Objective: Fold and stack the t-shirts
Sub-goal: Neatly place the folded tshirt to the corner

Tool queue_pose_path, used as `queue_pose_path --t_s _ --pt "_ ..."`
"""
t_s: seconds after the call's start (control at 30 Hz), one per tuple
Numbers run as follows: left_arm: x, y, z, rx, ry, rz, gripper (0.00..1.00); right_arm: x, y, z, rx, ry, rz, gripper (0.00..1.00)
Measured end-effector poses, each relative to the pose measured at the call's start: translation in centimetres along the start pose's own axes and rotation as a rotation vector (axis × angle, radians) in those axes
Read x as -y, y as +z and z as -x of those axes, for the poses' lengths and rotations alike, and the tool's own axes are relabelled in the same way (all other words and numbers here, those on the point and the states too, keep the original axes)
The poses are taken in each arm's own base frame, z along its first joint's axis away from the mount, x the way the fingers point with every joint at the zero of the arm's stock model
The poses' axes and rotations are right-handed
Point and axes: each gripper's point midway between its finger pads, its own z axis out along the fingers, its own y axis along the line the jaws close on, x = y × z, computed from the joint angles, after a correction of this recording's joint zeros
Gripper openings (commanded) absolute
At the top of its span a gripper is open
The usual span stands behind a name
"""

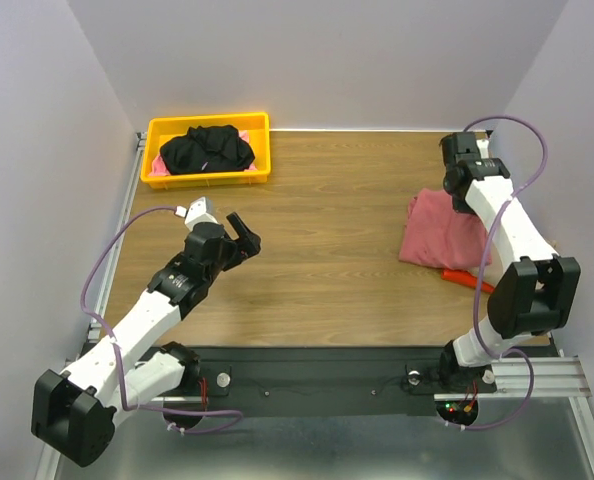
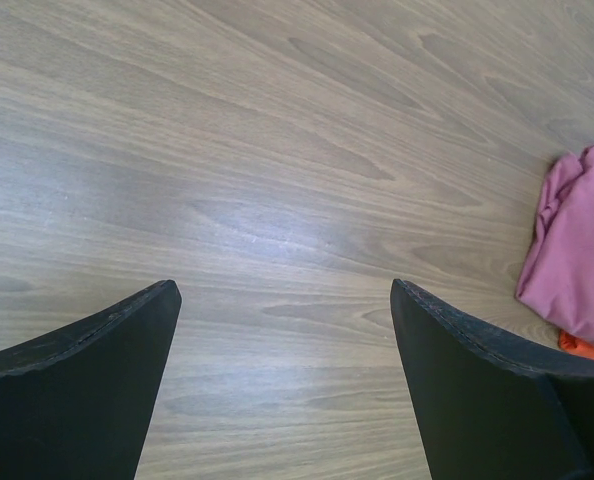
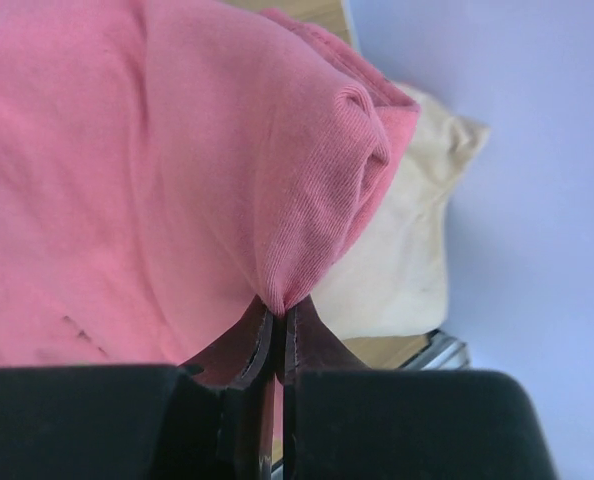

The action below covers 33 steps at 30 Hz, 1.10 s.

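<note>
R hand (image 3: pixel 280 314) on red tee (image 3: pixel 127 170) fold

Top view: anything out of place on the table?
An orange strip pokes out from under the dusty-red t-shirt on the right side; I cannot tell what it is. The black t-shirt lies bunched in the yellow bin, over something pink.

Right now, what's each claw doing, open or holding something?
Left gripper: open, holding nothing.
Right gripper: shut on the pink shirt.
</note>
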Motion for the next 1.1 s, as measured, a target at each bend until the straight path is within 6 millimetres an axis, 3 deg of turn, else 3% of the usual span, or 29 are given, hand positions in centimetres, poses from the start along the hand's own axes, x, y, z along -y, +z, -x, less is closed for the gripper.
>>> queue_pose_path --t_s 0.17,0.37,0.73,0.97,1.0,1.03,1.07,1.1 --pt "-0.4 0.2 -0.4 -0.012 0.005 0.011 0.99 2.8 -0.3 1.2 0.01 0.001 -0.035 0.0" --pt "-0.3 0.2 -0.5 -0.014 0.008 0.008 0.99 6.8 -2.3 3.5 0.064 0.045 -0.063 0.0" --pt "-0.4 0.3 -0.8 -0.025 0.01 0.008 0.99 13.6 -3.1 3.1 0.027 0.119 -0.125 0.0" --pt "-0.7 0.9 -1.3 -0.042 0.019 0.024 0.99 14.7 -1.2 1.7 -0.04 0.127 -0.139 0.01" --pt "-0.8 1.0 -1.4 -0.047 0.02 0.028 0.99 14.8 -0.7 1.4 -0.058 0.128 -0.146 0.09" --pt "-0.8 1.1 -1.5 -0.049 0.021 0.03 0.99 14.7 0.2 0.9 -0.082 0.129 -0.151 0.33" --pt "-0.9 1.1 -1.6 -0.052 0.022 0.033 0.99 14.7 1.5 0.0 -0.13 0.125 -0.16 0.72" --pt "-0.9 1.2 -1.6 -0.055 0.023 0.035 0.99 14.7 2.3 -0.6 -0.157 0.133 -0.174 1.0"
